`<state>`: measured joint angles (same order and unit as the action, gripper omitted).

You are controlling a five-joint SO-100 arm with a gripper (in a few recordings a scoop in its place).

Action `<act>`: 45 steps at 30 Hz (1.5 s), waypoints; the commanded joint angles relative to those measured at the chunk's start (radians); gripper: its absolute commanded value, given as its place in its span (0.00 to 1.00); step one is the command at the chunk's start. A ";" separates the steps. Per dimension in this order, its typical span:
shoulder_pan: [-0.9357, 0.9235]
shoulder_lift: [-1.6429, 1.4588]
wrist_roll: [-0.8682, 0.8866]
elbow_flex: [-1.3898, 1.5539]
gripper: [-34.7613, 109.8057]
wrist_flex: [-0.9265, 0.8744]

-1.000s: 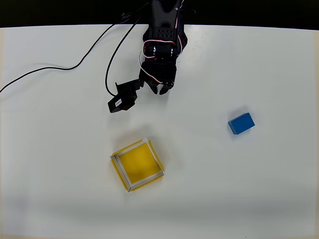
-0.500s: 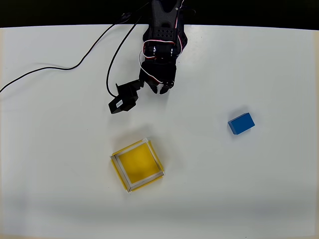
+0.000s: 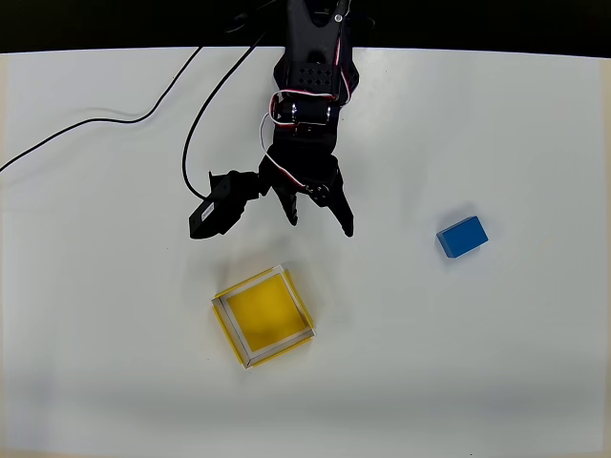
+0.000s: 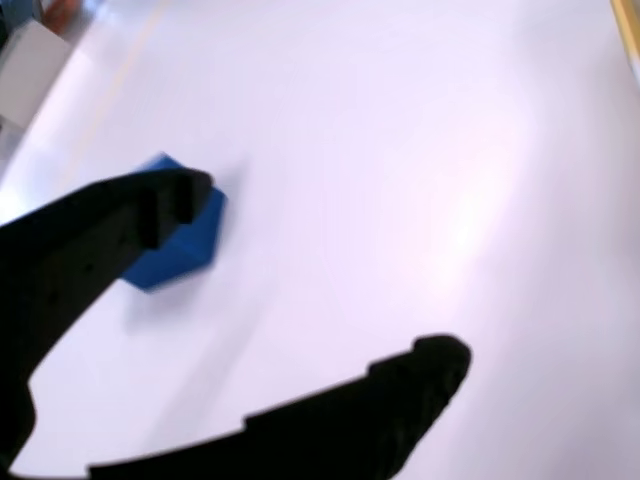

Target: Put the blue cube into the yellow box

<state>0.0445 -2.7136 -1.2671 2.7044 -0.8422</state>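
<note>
While the cube (image 3: 462, 237) lies alone on the white table (image 3: 496, 363), well to the right of the arm in the overhead view, the gripper (image 3: 321, 217) hangs with its two fingers spread wide and nothing between them. It is above the table between the arm's base and the box (image 3: 263, 317), and it is nearer to the box than to the cube. The box sits open and empty, with its corner turned toward the arm. In the wrist view the cube (image 4: 178, 236) shows partly behind the upper finger (image 4: 100, 240), so the gripper is not yet lined up on it. I think the task is only at the reach. The main risk is a bad approach: the cube is turned at an angle, and if the fingers come down across its corners, one finger can push it away or rotate it instead of closing on flat faces. A descent that is too early can also knock the cube farther to the right. The cable (image 3: 205, 105) lies behind the arm and looks clear of the path.
</note>
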 commanded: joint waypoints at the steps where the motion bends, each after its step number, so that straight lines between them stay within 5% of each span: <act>1: 0.063 0.137 0.098 -0.377 0.59 -0.029; 13: 0.276 0.653 0.600 -0.989 0.60 -0.247; 22: 0.466 0.922 0.885 -1.143 0.59 -0.370; 45: 0.779 1.284 1.252 -1.364 0.58 -0.520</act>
<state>0.7992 -1.3944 -0.0353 1.4358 -1.3530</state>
